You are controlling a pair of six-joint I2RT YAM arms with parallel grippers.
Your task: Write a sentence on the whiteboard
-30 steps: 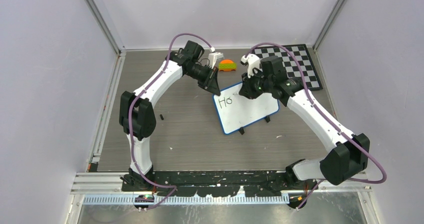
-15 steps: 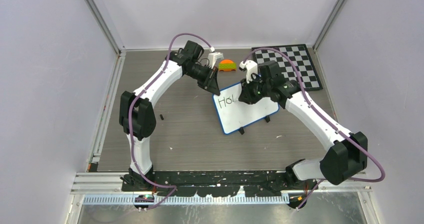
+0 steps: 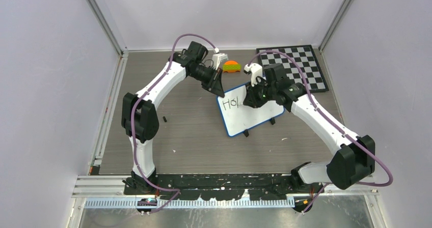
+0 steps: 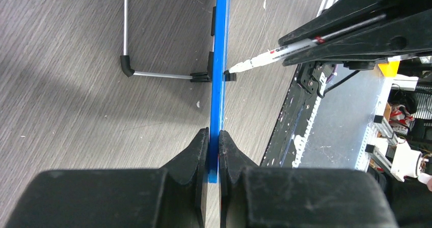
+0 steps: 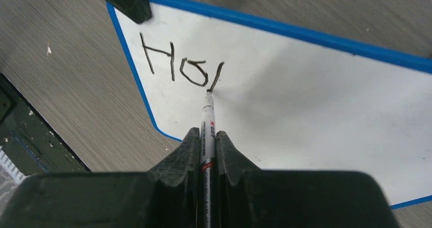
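Whiteboard (image 3: 254, 117) first, from the top camera: it sits mid-tabletop between your two grippers, its long axis running from the left gripper (image 3: 220, 92) out to the right and a little away from the arm bases. Its white face is turned up, towards the right gripper (image 3: 253, 100). Your left gripper is clamped on the board's far-left corner. Beyond the right gripper a black-and-white checkered board (image 3: 297, 65) lies flat, and beyond the left one sits a small orange and green object (image 3: 232, 66). The tabletop (image 3: 188, 136) is grey wood grain, walled in by plain pale panels (image 3: 51, 85).

From the left wrist you see the board edge-on. Its blue rim (image 4: 219, 60) runs straight away from the gripper, whose fingers are pinched tight on it. A bent wire leg (image 4: 153, 74) props the back, left of the rim; on the right, the marker (image 4: 277, 50) tip meets the face.

From the right wrist, your gripper is closed on the marker's barrel, which points straight ahead. Its tip touches the board at the foot of the third stroke of "Hol", written near the left gripper's corner.
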